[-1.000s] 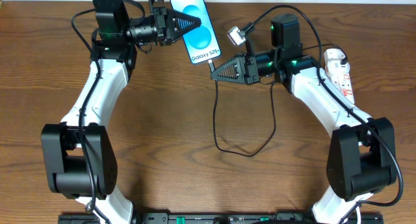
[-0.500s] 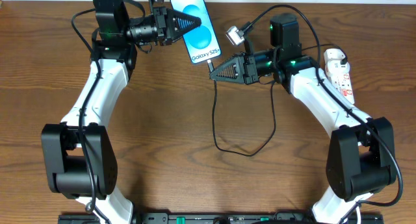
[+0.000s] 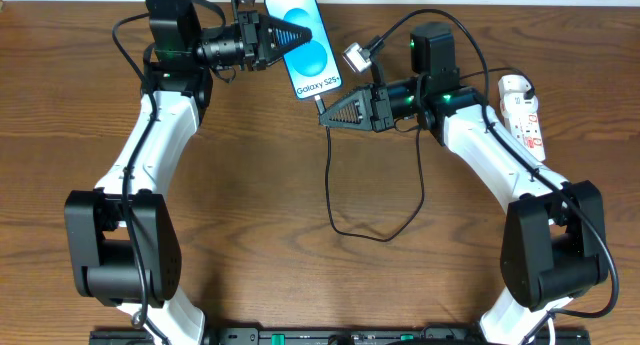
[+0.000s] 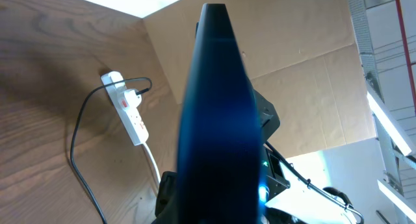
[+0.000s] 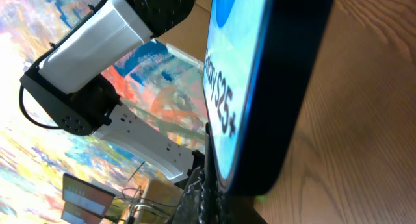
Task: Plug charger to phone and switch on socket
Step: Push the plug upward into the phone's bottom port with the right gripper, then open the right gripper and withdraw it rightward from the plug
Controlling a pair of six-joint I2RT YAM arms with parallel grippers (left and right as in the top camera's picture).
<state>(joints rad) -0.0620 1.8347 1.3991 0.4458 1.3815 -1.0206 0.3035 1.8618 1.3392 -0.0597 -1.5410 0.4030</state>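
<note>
Brown wood-grain bench (image 3: 250, 245) fills the overhead view. Close to its far edge, a little left of the middle, the phone (image 3: 308, 45) is held off the wood with its blue screen facing up and its lower end turned toward the right arm. Over the last second it has stayed all but still, while the connector end of the charger (image 3: 329, 185) has crept slightly left. The tip is still right at the phone's bottom edge. The left gripper (image 3: 298, 33) reaches in from the left with its jaws clamped across the phone, which the left wrist view shows edge-on between them (image 4: 218, 120). The right gripper (image 3: 323, 119) has its jaws drawn narrow on the cable just behind the connector, and the rest of the cable loops across the middle of the bench. From the right wrist the phone (image 5: 260, 87) takes up the middle of the frame and hides the tip, so we cannot tell whether it has entered the port. We judge the insertion to be under way rather than finished. The socket (image 3: 522, 110) lies by the right edge near the far right corner, with neither gripper on it, so its switch is yet to be pressed.
</note>
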